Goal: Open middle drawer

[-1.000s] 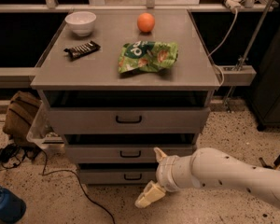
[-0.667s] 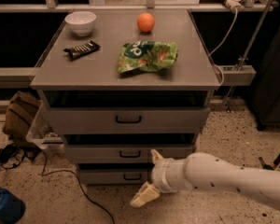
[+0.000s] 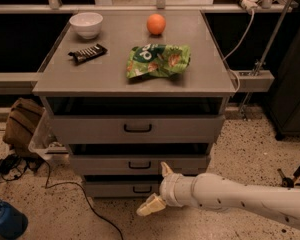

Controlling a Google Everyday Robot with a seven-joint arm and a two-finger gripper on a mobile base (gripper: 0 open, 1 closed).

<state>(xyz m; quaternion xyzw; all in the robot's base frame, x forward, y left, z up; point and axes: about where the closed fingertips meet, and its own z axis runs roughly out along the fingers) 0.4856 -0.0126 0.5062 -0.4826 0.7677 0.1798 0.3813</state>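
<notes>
Over speckled floor (image 3: 250, 149), pincer (image 3: 158, 187) spread apart, by middle drawer; grey top (image 3: 115, 69) above

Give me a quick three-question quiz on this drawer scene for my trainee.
1. True or false: the gripper is shut on the handle of the middle drawer.
2. Which item lies nearest the front edge of the cabinet top? A. white bowl B. orange C. green chip bag
3. How many drawer fronts does the cabinet show?
Key: 1. False: it is open, low in front of the cabinet, below and right of that handle. 2. C. 3. Three.
</notes>
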